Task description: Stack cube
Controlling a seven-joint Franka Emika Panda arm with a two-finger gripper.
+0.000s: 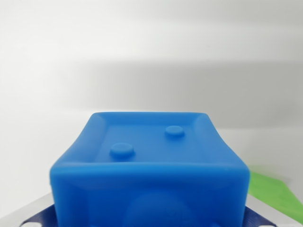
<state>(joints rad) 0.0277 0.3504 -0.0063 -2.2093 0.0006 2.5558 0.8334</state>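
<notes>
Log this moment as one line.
view: wrist | blue cube fills the lower frame | green object at right | gripper: unclear

Blue cubes: one, fills lower frame
Round studs on its top face: two
Green objects: one, partly cut off at the wrist view's right
Dark blue claw fingers: two, tips only

The cube is a bright, saturated blue all over, with a slightly lighter sheen along its rounded upper edges. Its recessed top face carries two small raised round studs in the same blue. Behind it the background is plain white, shading to soft grey in a blurred band. At the wrist view's right a light green patch shows. Darker navy blue parts with white dots flank the cube's base.
</notes>
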